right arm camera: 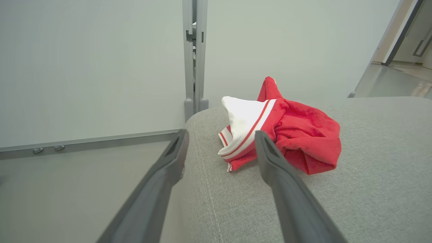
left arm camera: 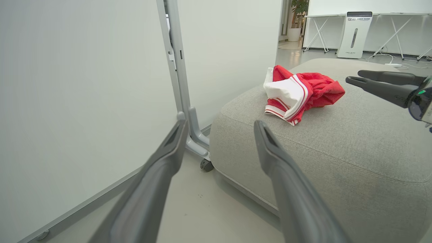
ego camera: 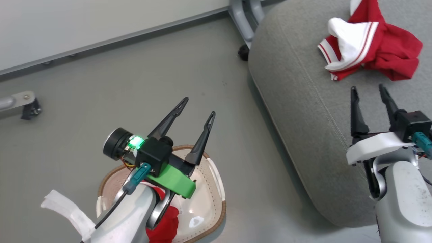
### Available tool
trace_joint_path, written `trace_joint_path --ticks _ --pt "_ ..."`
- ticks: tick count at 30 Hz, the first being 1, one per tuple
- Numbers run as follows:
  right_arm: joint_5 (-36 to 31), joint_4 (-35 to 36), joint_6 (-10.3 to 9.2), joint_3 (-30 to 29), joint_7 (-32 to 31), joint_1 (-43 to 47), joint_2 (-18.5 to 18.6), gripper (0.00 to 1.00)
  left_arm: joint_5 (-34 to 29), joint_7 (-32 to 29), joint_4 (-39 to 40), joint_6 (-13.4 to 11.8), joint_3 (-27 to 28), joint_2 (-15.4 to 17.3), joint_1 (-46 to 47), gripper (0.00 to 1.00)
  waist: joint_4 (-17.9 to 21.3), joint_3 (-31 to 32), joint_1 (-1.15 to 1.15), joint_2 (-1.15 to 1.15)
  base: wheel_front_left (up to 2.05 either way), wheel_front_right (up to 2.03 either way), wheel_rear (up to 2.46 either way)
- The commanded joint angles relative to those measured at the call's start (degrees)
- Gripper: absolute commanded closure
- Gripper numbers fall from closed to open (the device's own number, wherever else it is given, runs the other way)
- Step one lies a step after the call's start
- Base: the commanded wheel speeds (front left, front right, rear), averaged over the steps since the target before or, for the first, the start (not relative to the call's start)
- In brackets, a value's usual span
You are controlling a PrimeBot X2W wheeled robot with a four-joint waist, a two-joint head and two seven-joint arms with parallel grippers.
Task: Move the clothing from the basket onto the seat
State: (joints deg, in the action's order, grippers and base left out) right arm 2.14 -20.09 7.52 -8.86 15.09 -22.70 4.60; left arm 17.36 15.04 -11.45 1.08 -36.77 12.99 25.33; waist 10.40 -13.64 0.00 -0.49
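Grey seat [ego camera: 303, 101] takes up the right side of the head view, its rounded corner toward the robot and a stitched seam running along the top. One red-white garment [ego camera: 381, 50] lies crumpled on the seat top near the far edge. Its white panel w/ red-striped trim is folded up on the side toward the seat's corner, w/ the red bulk behind it. Nothing grips it.

R gripper [ego camera: 367, 87] hovers over the seat just short of that garment, fingers pointing at it. Its jaws stand wide apart and empty. In the right wrist view the garment sits beyond the two fingertips, not touching them.

L gripper [ego camera: 199, 106] is off the seat, out over the grey floor [ego camera: 135, 84] beside the seat's long edge. Fingers angle toward the seat, jaws spread wide, holding nothing.

Basket [ego camera: 204, 192] stands on the floor, apart from the seat's side and under the L forearm — cream perforated wall, brown rim, white side handle. More red cloth [ego camera: 167, 222] is inside it, mostly hidden by the arm, so can't tell how much.

Beyond the seat's far corner is a pale partition panel [ego camera: 84, 20] on a grey metal foot — its black caster [ego camera: 243, 52] is just beside the seat.
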Motion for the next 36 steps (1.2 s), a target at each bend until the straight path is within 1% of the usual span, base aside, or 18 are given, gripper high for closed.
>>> trace_joint_path --ticks 1,8,18,27,36 --pt "0.6 0.9 -0.07 0.9 0.1 1.2 -0.2 0.00 0.0 0.2 -0.1 -0.2 1.1 -0.1 -1.5 0.00 -4.1 3.0 0.00 0.49 0.00 0.00 0.00" --pt "1.4 3.0 -0.06 4.7 0.1 3.1 -0.9 0.00 -0.2 0.2 0.0 -1.0 6.5 -0.1 -5.2 0.00 -9.2 5.3 0.00 0.49 0.00 0.00 0.00" --pt "1.6 4.3 -0.06 7.5 0.1 6.1 -1.5 0.00 -0.3 0.2 0.7 -2.1 15.9 -0.6 -11.6 0.00 -13.8 8.9 0.00 0.49 0.00 0.00 0.00" --pt "3.6 5.8 -0.07 9.8 0.1 9.7 -1.6 0.00 -1.8 0.2 1.9 -2.5 23.9 -1.6 -17.5 0.00 -15.3 11.8 0.00 0.49 0.00 0.00 0.00" --pt "5.3 8.8 -0.06 11.7 0.1 13.7 -1.6 0.00 -3.5 0.2 4.7 -0.4 31.1 -4.0 -22.6 0.00 -15.8 13.4 0.00 0.49 0.00 0.00 0.00"
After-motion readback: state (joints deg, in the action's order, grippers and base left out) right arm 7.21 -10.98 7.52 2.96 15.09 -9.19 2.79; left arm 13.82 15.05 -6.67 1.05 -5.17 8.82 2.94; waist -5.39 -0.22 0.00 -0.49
